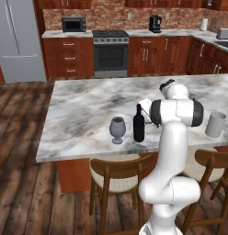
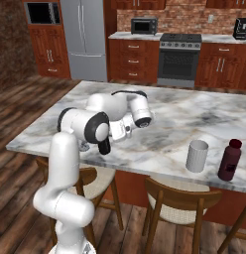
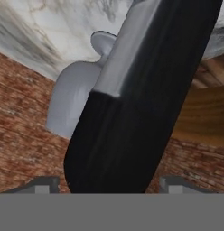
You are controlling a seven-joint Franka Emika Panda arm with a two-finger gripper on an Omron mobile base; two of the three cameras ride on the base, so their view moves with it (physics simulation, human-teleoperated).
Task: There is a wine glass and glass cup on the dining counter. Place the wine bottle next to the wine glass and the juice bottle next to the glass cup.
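The tall black wine bottle [image 1: 139, 124] stands upright on the dining counter [image 1: 79, 105], just right of the smoky grey wine glass [image 1: 117, 130]. My gripper [image 1: 145, 109] is at the bottle's upper part. In the hand view the wine bottle [image 3: 132, 103] lies between my gripper's [image 3: 109, 185] wide-spread tips with gaps on both sides, so the gripper is open; the wine glass [image 3: 73, 99] shows behind it. The glass cup [image 2: 197, 156] stands near the counter's front edge, with the maroon juice bottle [image 2: 229, 159] close on its right.
Wooden stools [image 1: 116, 176] stand under the counter's front edge, one more stool [image 2: 177, 201] below the cup. My own elbow [image 1: 178, 112] hangs between the wine bottle and the glass cup [image 1: 215, 124]. A stove [image 1: 110, 53] and a fridge [image 1: 19, 39] stand at the far wall.
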